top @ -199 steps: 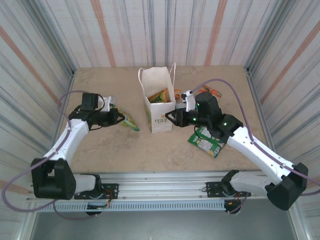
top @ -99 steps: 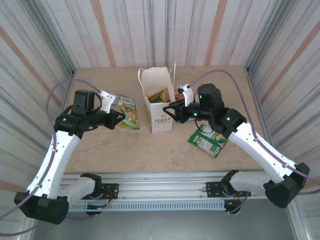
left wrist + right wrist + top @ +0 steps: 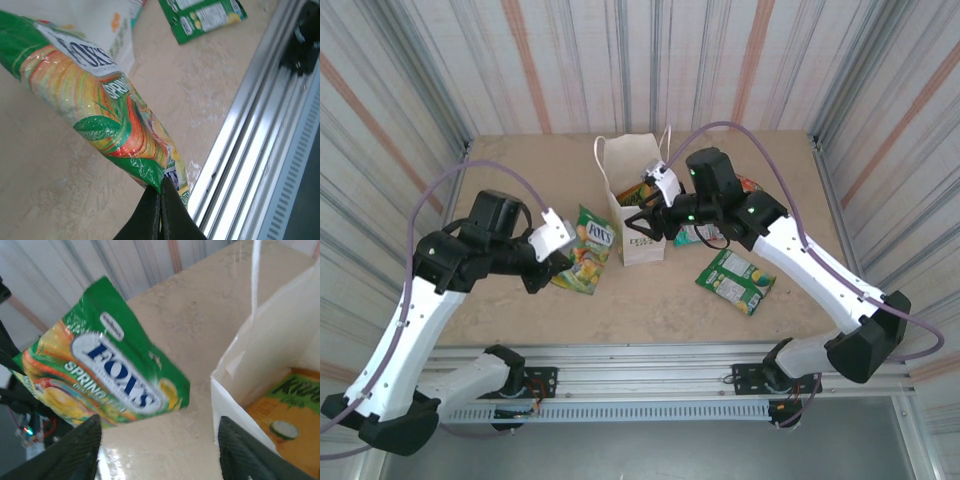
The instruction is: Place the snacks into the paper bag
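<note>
The green-yellow FOX'S packet (image 3: 587,255) hangs above the table just left of the white paper bag (image 3: 642,248). My left gripper (image 3: 560,268) is shut on its lower edge. In the left wrist view the jaws (image 3: 161,189) pinch the packet (image 3: 90,95) by its seam. My right gripper (image 3: 645,222) hovers at the bag's front right rim, open and empty. In the right wrist view its fingers (image 3: 75,450) straddle the gap between the FOX'S packet (image 3: 110,375) and the bag (image 3: 270,355). An orange Krax packet (image 3: 292,405) lies inside the bag.
A dark green packet (image 3: 733,280) lies flat right of the bag, with a teal one (image 3: 700,236) beside the bag under my right arm. An orange packet (image 3: 752,185) peeks out further back. The metal rail (image 3: 260,125) runs along the near table edge.
My left arm has lifted the FOX'S packet off the table and brought it nearer the bag. My right gripper has risen leftward to the bag's rim and its jaws have spread wider.
</note>
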You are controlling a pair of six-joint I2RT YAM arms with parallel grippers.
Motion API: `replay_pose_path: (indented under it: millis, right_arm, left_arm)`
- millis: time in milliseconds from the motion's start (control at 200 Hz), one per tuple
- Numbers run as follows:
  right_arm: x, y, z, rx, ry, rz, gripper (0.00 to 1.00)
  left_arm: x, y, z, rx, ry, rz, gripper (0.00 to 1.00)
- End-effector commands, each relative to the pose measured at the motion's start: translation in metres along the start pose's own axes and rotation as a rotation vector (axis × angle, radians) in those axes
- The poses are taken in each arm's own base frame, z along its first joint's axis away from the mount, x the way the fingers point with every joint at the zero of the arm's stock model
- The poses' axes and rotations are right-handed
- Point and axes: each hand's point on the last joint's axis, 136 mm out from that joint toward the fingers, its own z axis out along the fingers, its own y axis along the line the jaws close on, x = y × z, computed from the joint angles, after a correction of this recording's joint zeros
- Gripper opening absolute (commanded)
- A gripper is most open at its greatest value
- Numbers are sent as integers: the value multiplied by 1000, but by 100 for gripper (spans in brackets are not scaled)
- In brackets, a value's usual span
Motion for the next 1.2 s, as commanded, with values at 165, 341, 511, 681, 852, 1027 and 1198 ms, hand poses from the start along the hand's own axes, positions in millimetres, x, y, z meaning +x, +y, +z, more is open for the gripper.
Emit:
replay_pose_path:
  millis: [165, 341, 511, 681, 852, 1027, 1198]
  right_arm:
    - [7, 53, 12, -172, 34, -286, 80]
    - [20, 67, 20, -273, 88, -258, 82]
    - [24, 79, 33, -342, 114, -255, 81]
    - [39, 92, 41, -419, 180, -246, 74]
    - [46, 95, 36, -429, 182, -242, 51]
    - [45, 90, 30, -374, 123, -268, 26]
    - [43, 80, 21, -300, 81, -256, 9]
  left_arm:
    - [9, -27, -13, 19, 23, 320, 0]
    - [6, -32, -14, 41, 0, 398, 0]
    - [5, -32, -14, 39, 4, 471, 0]
    - [1, -22, -13, -4, 23, 489, 0]
    - [-4, -6, -8, -67, 47, 446, 0]
    - [-11, 1, 1, -79, 42, 394, 0]
    - [-21, 7, 5, -99, 4, 352, 6]
